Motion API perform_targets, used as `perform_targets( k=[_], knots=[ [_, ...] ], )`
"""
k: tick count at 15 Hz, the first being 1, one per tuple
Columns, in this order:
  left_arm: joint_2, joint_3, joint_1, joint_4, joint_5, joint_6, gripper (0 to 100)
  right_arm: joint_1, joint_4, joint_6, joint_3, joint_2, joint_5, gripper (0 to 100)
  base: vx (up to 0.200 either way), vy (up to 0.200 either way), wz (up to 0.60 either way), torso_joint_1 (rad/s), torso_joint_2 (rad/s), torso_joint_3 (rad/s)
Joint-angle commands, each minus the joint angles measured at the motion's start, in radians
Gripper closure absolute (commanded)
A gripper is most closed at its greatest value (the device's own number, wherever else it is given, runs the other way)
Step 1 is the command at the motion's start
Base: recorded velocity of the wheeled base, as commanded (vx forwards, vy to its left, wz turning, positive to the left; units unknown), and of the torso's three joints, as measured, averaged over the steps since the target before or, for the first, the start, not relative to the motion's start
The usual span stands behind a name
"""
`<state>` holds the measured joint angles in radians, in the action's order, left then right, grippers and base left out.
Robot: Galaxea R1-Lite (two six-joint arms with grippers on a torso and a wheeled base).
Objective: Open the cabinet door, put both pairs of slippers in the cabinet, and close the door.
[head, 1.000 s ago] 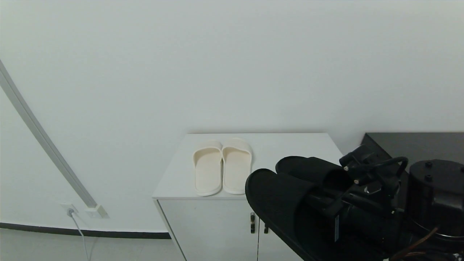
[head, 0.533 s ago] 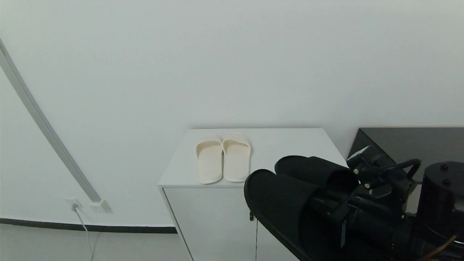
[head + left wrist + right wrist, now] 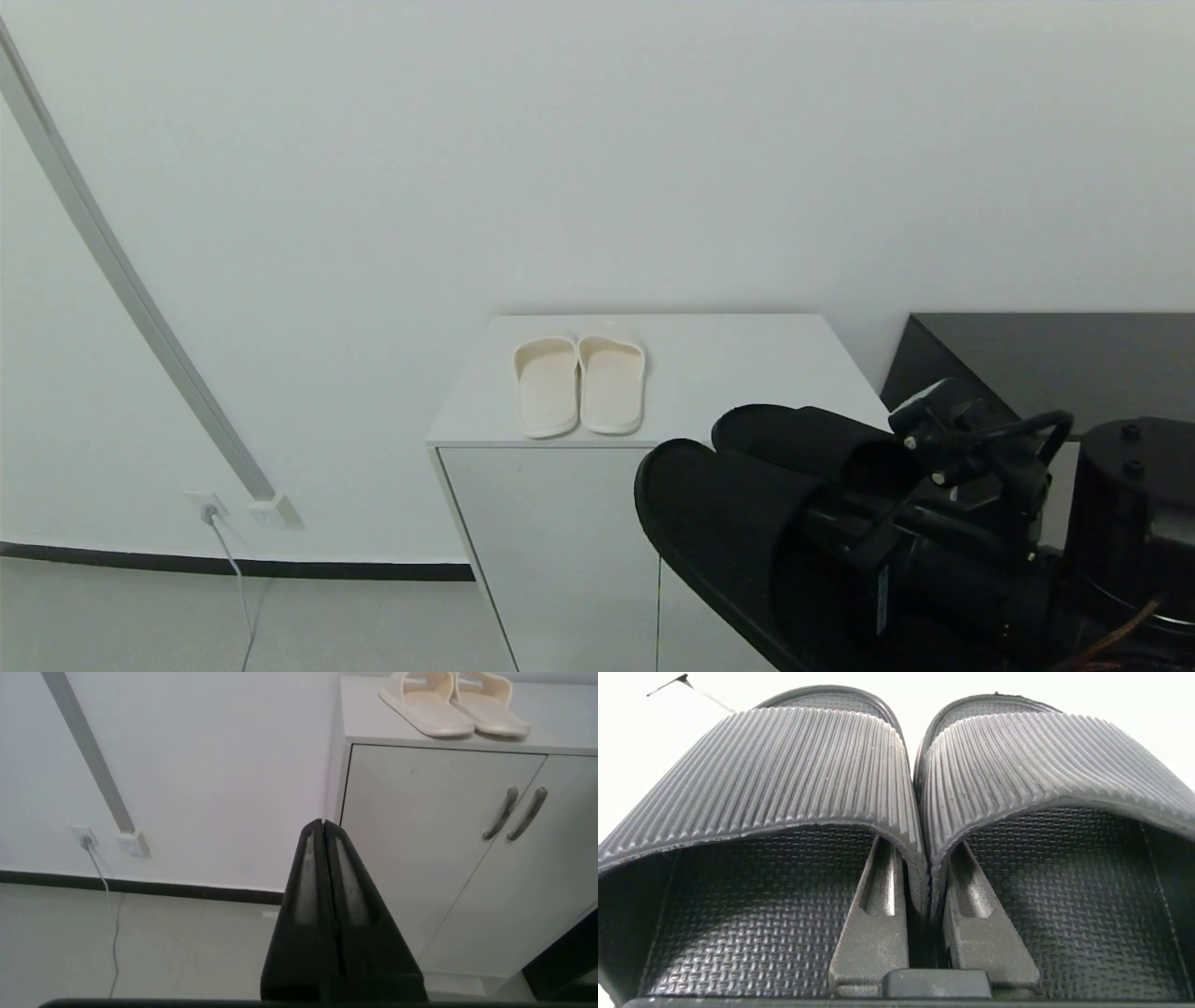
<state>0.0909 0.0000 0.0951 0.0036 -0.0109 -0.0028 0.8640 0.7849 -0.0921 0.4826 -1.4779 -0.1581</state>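
The right gripper (image 3: 922, 859) pinches ribbed black slippers (image 3: 813, 765); the left gripper (image 3: 324, 835) is pressed together, empty. Smooth cream slippers (image 3: 579, 383) sit at 11 o'clock atop the closed cabinet (image 3: 551, 541).

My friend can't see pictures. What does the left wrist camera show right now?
A shut black gripper hangs near a white cabinet with both doors closed. A pair of cream slippers sits side by side on top. A cord is plugged into a wall socket beside the cabinet.
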Motion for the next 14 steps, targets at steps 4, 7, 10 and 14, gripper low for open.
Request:
perform_targets(
  k=[4,7,10,14],
  knots=[
    [0.0,0.0,0.0,-0.001,0.0,0.001,100,-0.002,0.001,0.002,-0.007,-0.015,0.0,100,0.0,0.0,0.0,0.0,0.0,0.0],
    [0.0,0.0,0.0,-0.001,0.0,0.001,100,-0.003,0.001,0.002,-0.007,-0.016,0.0,100,0.0,0.0,0.0,0.0,0.0,0.0],
    [0.0,0.0,0.0,-0.001,0.0,0.001,100,-0.003,0.001,0.002,-0.016,-0.016,0.0,100,0.0,0.0,0.0,-0.03,0.07,0.04],
    [0.0,0.0,0.0,-0.001,-0.001,0.0,100,-0.003,0.001,0.005,-0.018,-0.013,0.0,100,0.0,0.0,0.0,-0.15,0.35,0.193]
  ],
)
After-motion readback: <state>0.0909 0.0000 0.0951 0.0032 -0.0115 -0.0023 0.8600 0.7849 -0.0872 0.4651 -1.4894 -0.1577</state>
